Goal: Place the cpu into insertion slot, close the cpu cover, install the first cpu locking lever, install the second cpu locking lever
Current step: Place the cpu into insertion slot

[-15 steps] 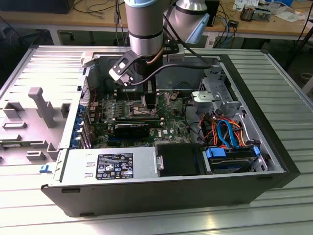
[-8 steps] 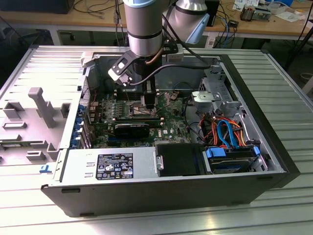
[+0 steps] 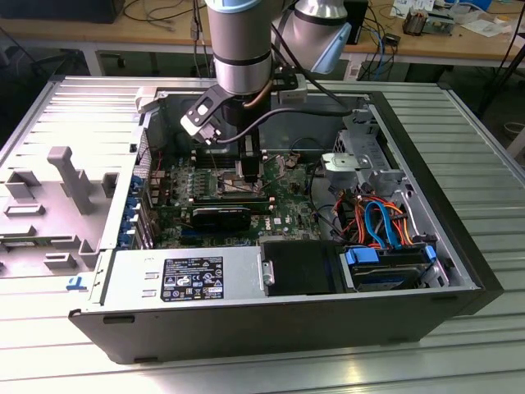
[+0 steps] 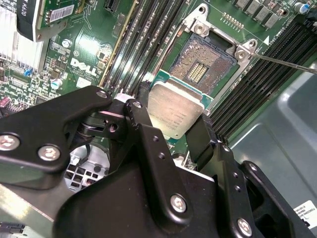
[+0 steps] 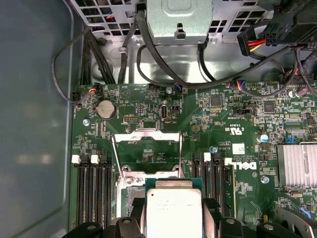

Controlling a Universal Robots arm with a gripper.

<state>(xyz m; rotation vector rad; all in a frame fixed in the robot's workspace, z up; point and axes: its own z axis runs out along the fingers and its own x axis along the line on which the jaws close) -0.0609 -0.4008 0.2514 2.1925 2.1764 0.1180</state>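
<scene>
The pincer point(image 4: 171, 119) grips the cpu point(image 5: 172, 208) by its edges, close over the bare insertion slot point(image 4: 200, 67), with the cpu cover point(image 5: 147, 134) swung up. Placement looks to be the step in hand, and seating likely calls for squaring chip to socket.

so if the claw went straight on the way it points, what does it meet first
Most likely the insertion slot: the claw, shut on the cpu, points at it, though depth is unclear.

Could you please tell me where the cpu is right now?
In the second wrist view, the cpu is clamped between the fingers, at the edge of the open insertion slot.
</scene>
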